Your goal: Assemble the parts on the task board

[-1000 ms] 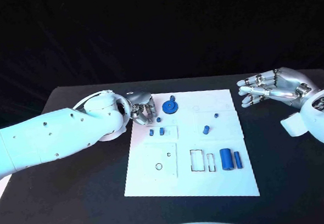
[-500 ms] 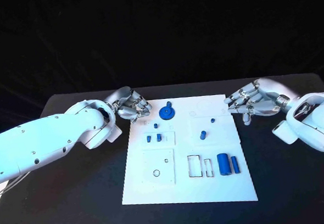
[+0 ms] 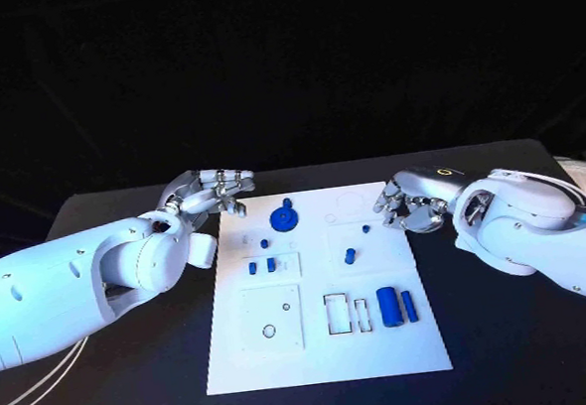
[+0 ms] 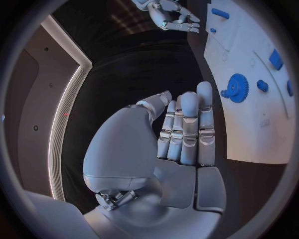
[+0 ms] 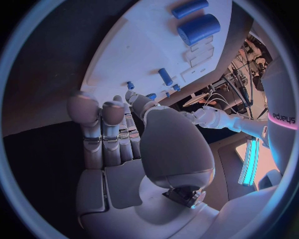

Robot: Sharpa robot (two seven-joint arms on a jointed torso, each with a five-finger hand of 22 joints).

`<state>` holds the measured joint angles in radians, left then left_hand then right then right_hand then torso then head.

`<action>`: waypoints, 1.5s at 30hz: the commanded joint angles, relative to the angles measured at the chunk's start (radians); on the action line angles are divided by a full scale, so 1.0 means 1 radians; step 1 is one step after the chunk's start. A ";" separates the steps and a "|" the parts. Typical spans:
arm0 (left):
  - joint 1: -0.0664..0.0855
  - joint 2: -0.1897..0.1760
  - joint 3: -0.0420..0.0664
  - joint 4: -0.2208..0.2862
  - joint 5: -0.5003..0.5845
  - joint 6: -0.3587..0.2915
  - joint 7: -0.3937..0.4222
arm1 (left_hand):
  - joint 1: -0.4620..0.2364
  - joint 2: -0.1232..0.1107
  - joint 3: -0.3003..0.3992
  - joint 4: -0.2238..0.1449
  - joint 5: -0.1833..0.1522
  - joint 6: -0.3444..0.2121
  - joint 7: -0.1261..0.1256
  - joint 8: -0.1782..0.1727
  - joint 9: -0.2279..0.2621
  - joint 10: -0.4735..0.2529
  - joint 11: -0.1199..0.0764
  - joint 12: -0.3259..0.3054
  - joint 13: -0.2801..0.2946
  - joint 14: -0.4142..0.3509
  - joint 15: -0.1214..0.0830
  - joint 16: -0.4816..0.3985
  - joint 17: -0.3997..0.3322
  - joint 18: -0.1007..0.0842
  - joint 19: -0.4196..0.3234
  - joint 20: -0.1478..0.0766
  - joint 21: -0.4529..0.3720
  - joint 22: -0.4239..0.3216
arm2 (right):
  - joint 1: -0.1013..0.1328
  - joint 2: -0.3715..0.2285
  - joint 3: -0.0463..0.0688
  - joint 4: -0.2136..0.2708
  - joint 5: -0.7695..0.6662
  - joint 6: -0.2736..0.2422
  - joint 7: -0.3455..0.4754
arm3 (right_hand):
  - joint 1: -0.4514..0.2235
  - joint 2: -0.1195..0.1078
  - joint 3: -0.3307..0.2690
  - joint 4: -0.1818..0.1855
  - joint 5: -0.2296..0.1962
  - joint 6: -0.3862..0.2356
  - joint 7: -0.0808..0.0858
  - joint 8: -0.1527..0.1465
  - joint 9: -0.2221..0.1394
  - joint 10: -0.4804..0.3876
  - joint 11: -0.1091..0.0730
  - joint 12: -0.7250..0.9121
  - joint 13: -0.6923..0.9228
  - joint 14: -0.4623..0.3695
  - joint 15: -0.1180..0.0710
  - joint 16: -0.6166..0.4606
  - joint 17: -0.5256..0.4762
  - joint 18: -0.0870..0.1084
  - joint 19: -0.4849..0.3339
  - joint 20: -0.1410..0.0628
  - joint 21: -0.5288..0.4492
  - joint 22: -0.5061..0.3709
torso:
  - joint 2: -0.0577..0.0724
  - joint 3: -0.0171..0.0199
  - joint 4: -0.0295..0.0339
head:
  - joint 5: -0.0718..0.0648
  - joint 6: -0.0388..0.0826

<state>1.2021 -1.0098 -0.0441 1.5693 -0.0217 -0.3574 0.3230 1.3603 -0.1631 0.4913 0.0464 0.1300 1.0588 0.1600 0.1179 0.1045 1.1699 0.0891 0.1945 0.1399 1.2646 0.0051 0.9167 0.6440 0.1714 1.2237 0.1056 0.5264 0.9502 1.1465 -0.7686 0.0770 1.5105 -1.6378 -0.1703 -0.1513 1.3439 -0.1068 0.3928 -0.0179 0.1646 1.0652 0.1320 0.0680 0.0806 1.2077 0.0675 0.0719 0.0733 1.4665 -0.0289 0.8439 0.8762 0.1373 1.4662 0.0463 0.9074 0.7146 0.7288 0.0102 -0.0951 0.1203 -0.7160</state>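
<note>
both hands empty at the far corners of the task board

the task board [image 3: 254, 352] lies in the middle of the black surface [image 3: 528, 354], its long axis running from the near edge to the far edge. the blue parts sit loose on it: a gear [image 3: 282, 220] near the far left corner, two small pegs [image 3: 262, 265] nearer the middle, a short pin [image 3: 351, 253] toward the right side, and a thick cylinder [image 3: 387, 303] with a thin bar [image 3: 409, 305] just beside it, both lying with their long axes along the board's length near its right edge.

the left hand [image 3: 216, 192] hovers off the board's far left corner, fingers straight and together, holding nothing; the left wrist view shows the gear off to the fingertips' side, apart from them. the right hand [image 3: 409, 203] hangs at the board's right edge near the far end, fingers loosely curled and parted, also empty.

as a judgement, the gear is the left hand's nearest part, lying inward from it across the board's edge. the short pin is closest to the right hand, while the cylinder and bar lie well toward the near edge from it. no part looks seated yet, so the assembly appears barely begun.
</note>
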 commanded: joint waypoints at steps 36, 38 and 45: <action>-0.002 0.006 0.000 0.028 0.119 0.061 0.060 | -0.011 0.009 -0.039 -0.006 0.018 -0.024 0.008 -0.003 -0.006 -0.032 0.004 0.024 0.007 -0.015 0.003 -0.004 -0.015 0.010 0.005 0.002 -0.023 -0.017 | -0.005 0.129 -0.039 -0.092 -0.192 0.095 -0.010 | -0.023 -0.001 0.059 0.006 -0.018 0.049 -0.010 0.009 0.011 -0.085 0.006 0.002 -0.008 0.031 0.017 0.134 0.054 -0.017 -0.034 0.026 0.164 0.162 | 0.001 0.0009 0.0004 | -0.017 -0.011; -0.002 0.007 0.000 0.028 0.119 0.061 0.058 | -0.010 0.009 -0.040 -0.006 0.018 -0.025 0.009 -0.004 -0.007 -0.034 0.004 0.024 0.007 -0.016 0.004 -0.004 -0.015 0.010 0.005 0.002 -0.023 -0.018 | -0.006 0.130 -0.039 -0.091 -0.192 0.096 -0.007 | -0.024 0.005 0.061 0.006 -0.021 0.063 -0.018 0.012 0.014 -0.073 -0.002 0.007 -0.007 0.032 0.011 0.142 0.058 -0.017 -0.035 0.023 0.170 0.169 | 0.001 0.0006 0.0002 | -0.016 -0.012; -0.002 0.008 0.000 0.028 0.118 0.061 0.053 | -0.008 0.010 -0.041 -0.008 0.019 -0.027 0.011 -0.004 -0.007 -0.036 0.005 0.026 0.008 -0.016 0.004 -0.003 -0.016 0.010 0.006 0.003 -0.025 -0.019 | -0.007 0.132 -0.040 -0.088 -0.198 0.094 -0.005 | -0.020 0.021 0.065 0.004 -0.030 0.092 -0.026 0.020 0.021 -0.041 -0.010 0.016 -0.005 0.037 0.004 0.174 0.080 -0.022 -0.031 0.017 0.201 0.206 | 0.000 0.0010 -0.0001 | -0.015 -0.015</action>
<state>1.1996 -1.0046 -0.0444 1.5955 0.0927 -0.3171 0.3769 1.3551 -0.1579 0.4568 0.0395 0.1422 1.0409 0.1707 0.1179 0.0986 1.1410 0.0968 0.2172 0.1467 1.2544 0.0093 0.9168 0.6294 0.1712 1.2238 0.1056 0.5032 0.9321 1.1447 -0.6378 0.0410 1.4210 -1.8212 -0.1024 -0.1694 1.3228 -0.0936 0.4548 -0.0142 0.1381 1.1527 0.1052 0.0851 0.1011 1.1627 0.0566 0.0844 0.0664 1.4644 -0.0168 1.0167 0.9555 0.1230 1.4372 0.0682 1.1077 0.9194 0.7297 0.0110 -0.0951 0.1049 -0.7296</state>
